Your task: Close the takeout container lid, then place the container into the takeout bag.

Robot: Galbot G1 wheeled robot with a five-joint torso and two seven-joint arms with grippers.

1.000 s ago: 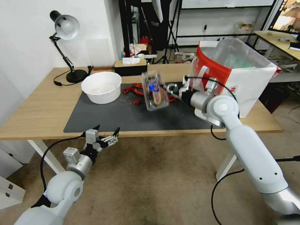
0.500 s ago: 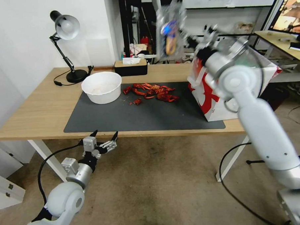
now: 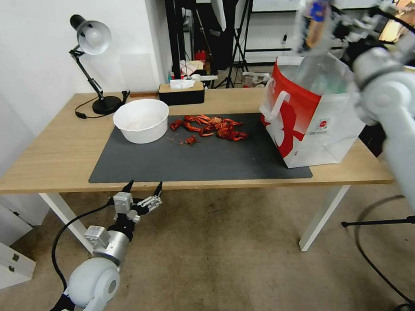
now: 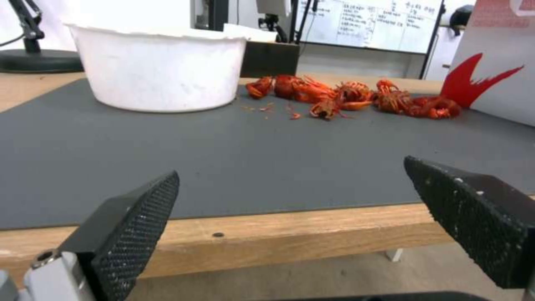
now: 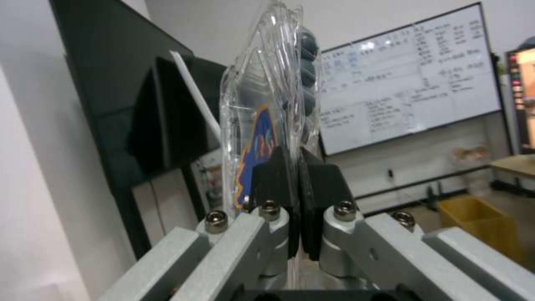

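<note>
My right gripper [image 3: 337, 23] is shut on the edge of the clear takeout container [image 3: 314, 18], held high in the air above the open top of the red-and-white takeout bag [image 3: 313, 118], which stands at the table's right end. In the right wrist view the closed container [image 5: 276, 104] stands on edge between the black pads [image 5: 320, 184], dark blueberries and a blue-and-orange label showing through the lid. My left gripper [image 3: 142, 195] hangs open just in front of the table's front edge, nothing between its fingers [image 4: 133, 221].
A white bowl [image 3: 141, 120] and a scatter of red crayfish [image 3: 211, 128] lie on the dark mat [image 3: 194, 160]. A desk lamp [image 3: 91, 64] and a tissue box [image 3: 181, 92] stand at the back of the table.
My right arm has swung the container up from above the mat and rightward to above the bag's opening. The left arm has barely moved.
</note>
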